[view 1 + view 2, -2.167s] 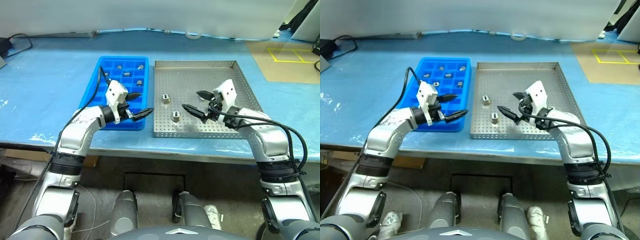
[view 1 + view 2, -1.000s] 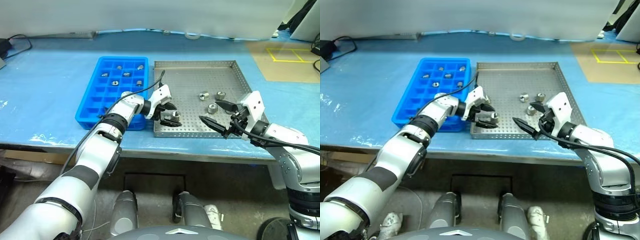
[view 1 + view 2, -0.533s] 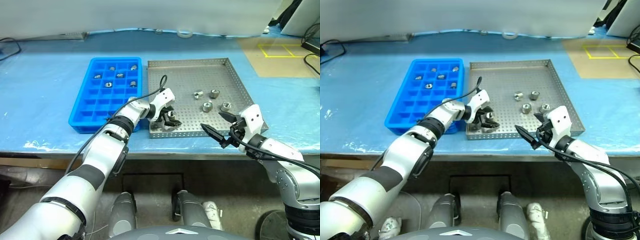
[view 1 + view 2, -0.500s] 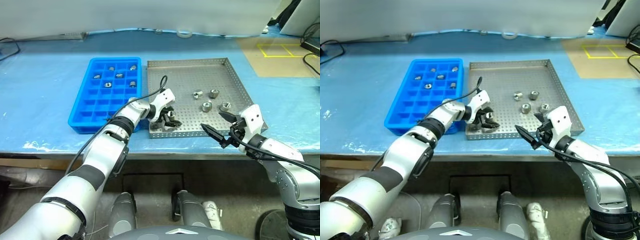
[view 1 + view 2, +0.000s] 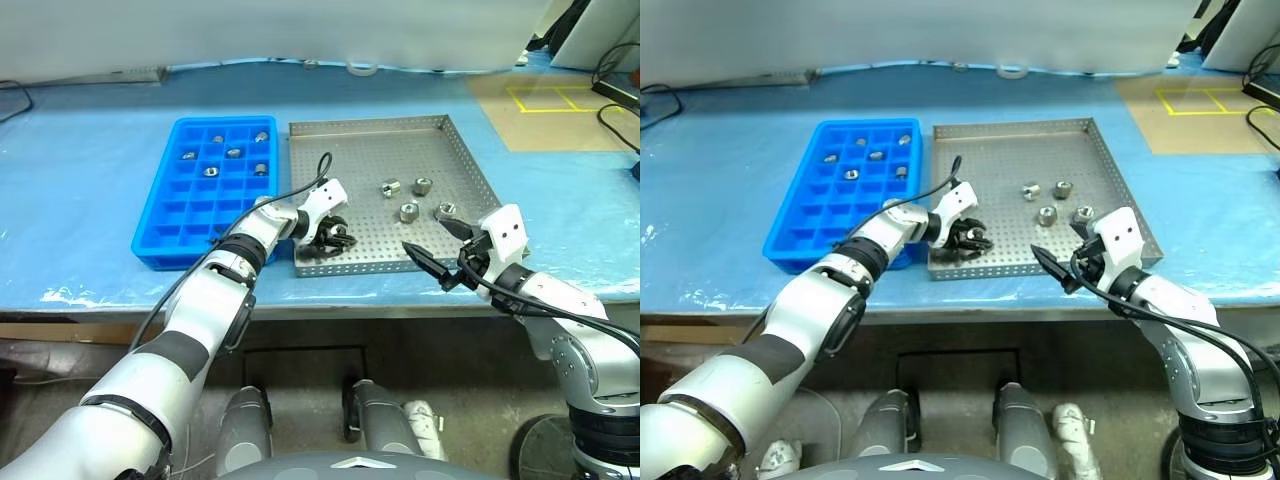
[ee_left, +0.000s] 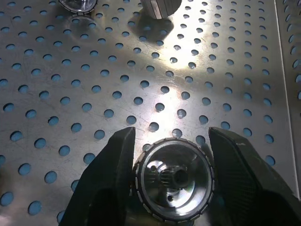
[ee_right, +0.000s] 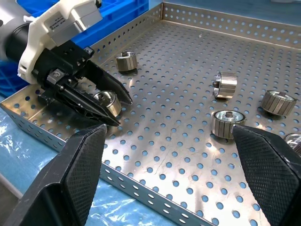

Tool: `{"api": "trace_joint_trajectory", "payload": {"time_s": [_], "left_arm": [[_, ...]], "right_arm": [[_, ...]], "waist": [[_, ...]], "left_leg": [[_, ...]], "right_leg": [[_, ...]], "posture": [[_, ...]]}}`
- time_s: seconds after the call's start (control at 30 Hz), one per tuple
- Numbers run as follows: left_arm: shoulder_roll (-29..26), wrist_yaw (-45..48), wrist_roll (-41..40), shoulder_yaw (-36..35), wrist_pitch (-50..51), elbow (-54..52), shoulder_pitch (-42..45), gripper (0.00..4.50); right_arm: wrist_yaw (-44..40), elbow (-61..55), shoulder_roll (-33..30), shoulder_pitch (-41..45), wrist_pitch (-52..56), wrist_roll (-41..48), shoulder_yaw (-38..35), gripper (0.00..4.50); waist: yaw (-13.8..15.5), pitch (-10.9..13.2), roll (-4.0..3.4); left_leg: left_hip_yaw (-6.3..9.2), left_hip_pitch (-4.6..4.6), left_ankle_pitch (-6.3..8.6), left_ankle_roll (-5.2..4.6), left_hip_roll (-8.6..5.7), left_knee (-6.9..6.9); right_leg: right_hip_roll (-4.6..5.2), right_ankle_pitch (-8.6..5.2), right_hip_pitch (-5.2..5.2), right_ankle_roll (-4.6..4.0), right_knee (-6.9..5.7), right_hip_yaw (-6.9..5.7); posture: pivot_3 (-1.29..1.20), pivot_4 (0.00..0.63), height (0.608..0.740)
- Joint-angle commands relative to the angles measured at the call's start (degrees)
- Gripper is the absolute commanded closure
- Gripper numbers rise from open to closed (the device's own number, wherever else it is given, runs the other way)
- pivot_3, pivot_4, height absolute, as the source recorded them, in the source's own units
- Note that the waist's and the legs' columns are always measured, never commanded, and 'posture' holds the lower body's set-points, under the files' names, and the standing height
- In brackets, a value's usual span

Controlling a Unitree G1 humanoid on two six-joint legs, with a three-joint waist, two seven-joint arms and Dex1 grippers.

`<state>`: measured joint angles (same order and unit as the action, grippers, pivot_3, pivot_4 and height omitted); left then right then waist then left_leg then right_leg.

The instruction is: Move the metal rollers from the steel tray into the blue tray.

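Note:
The steel tray [image 5: 366, 123] lies beside the blue tray [image 5: 188, 216], which holds several metal rollers [image 5: 234, 152] in its far compartments. My left gripper [image 5: 337, 238] is low over the steel tray's front left part, shut on a metal roller [image 6: 174, 181] that sits between its fingers [image 6: 113, 174]; the right wrist view shows the same grip [image 7: 106, 100]. Another roller [image 7: 126, 61] lies just behind it. Several loose rollers [image 5: 408, 211] rest in the tray's right half. My right gripper [image 5: 422, 228] hovers open over the front right corner, holding nothing.
Both trays rest on a table under a blue sheet [image 5: 80, 190], close to its front edge [image 5: 330, 308]. A roll of tape [image 5: 360, 68] lies at the back. A brown board with yellow lines [image 5: 540, 100] is at the far right.
My left gripper came from the blue tray to the steel tray's front left and has closed on a roller. The right arm drew back toward the front right corner, still open.

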<state>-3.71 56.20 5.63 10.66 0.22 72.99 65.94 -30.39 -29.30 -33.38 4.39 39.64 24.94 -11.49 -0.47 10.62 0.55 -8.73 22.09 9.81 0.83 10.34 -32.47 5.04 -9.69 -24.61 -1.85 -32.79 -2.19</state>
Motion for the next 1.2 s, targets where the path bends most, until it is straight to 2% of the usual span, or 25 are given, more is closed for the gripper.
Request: {"api": "trace_joint_trajectory", "payload": {"time_s": [0.03, 0.17, 0.27, 0.37, 0.47, 0.63, 0.73, 0.83, 1.0, 1.2], "left_arm": [[-1.72, 2.67, 0.22, -0.43, -0.82, -1.58, -1.28, 2.73], [-2.76, 10.51, -4.38, -3.72, 0.94, -5.67, -0.88, 2.73], [-4.9, 15.99, -5.66, -3.57, 1.28, -11.37, -2.52, 2.73], [-7.48, 19.1, -8.24, -4.5, 3.99, -19.75, -4.41, 2.73], [-10.01, 18.41, -11.61, -6.93, 8.05, -29.03, -5.87, 2.73], [-13.12, 7.98, -17.45, -14.23, 17.38, -43.31, -9.81, 2.73], [-14.3, -1.63, -17.86, -18.4, 18.72, -46.57, -12.7, 2.73], [-17.24, -6.96, -16.69, -20.12, 17.24, -48.92, -17.25, 2.73], [-20.57, -14.27, -15.79, -21.89, 14.6, -51.33, -24.21, 2.73], [-21.2, -22.98, -15.98, -24.87, 14.43, -56.18, -31.11, 2.73]], "right_arm": [[-0.28, -0.3, -0.41, 1.56, -1.37, -0.14, 0.63, 0.0], [-0.6, 0.51, -0.54, 2.73, -1.57, -0.11, 1.05, 0.0], [-1.28, 1.81, -0.81, 4.44, -2.03, -0.38, 1.61, 0.0], [-2.32, 3.27, -1.1, 6.8, -2.59, -0.26, 1.96, 0.0], [-3.41, 5.1, -1.11, 9.35, -3.29, -0.23, 2.55, 0.0], [-5.76, 9.33, 0.81, 15.47, -5.36, -0.71, 6.74, 0.0], [-6.15, 13.35, 3.75, 20.14, -7.26, -2.42, 11.01, 0.0], [-7.97, 18.11, 7.82, 26.44, -9.06, -2.62, 14.16, 0.0], [-11.82, 29.82, 13.05, 35.89, -15.56, -6.43, 19.49, 0.0], [-15.25, 37.11, 18.84, 40.82, -19.94, -7.69, 22.16, 0.0]], "waist": [[-0.34, 0.0, 0.0], [-0.29, 0.0, 0.0], [-0.14, 0.0, 0.0], [0.03, 0.0, 0.0], [0.37, 0.0, -0.01], [0.46, 0.0, -0.02], [0.57, 0.0, -0.03], [0.64, 0.0, -0.03], [2.76, 0.0, -0.02], [6.1, 0.0, -0.02]], "left_leg": [[0.0, -0.01, 0.0, 0.0, 0.0, 0.0], [0.0, 0.0, 0.0, 0.0, 0.0, 0.02], [0.01, 0.04, 0.0, -0.01, 0.08, 0.04], [-0.01, 0.06, 0.02, -0.08, 0.08, 0.04], [-0.01, 0.05, 0.01, -0.09, 0.11, 0.05], [-0.07, -0.01, 0.03, -0.04, 0.17, 0.05], [-0.07, -0.03, 0.01, 0.0, 0.22, 0.02], [-0.05, -0.03, -0.02, 0.06, 0.25, 0.01], [0.01, 0.28, -0.14, 0.25, 0.29, 0.0], [0.2, 0.52, -0.2, 0.36, 0.43, -0.02]], "right_leg": [[0.0, 0.0, 0.01, 0.0, 0.0, 0.0], [-0.01, 0.13, 0.0, -0.22, 0.0, -0.01], [0.03, 0.2, -0.01, -0.34, 0.01, 0.0], [0.07, 0.21, -0.01, -0.36, 0.01, 0.0], [0.08, 0.21, -0.02, -0.38, 0.0, 0.0], [0.06, 0.22, -0.03, -0.4, -0.06, 0.01], [0.03, 0.22, -0.03, -0.41, -0.13, 0.0], [0.01, 0.23, -0.09, -0.41, -0.25, -0.01], [0.01, 0.16, -0.58, -0.53, -0.66, -0.05], [0.02, 0.02, -0.72, -0.76, -0.86, -0.4]], "posture": [[-0.36, 0.15, 0.74], [-0.34, 0.15, 0.74], [-0.32, 0.15, 0.74], [-0.29, 0.15, 0.74], [-0.26, 0.15, 0.74], [-0.17, 0.15, 0.74], [-0.12, 0.15, 0.74], [-0.04, 0.15, 0.74], [0.08, 0.15, 0.74], [0.18, 0.15, 0.74]]}}
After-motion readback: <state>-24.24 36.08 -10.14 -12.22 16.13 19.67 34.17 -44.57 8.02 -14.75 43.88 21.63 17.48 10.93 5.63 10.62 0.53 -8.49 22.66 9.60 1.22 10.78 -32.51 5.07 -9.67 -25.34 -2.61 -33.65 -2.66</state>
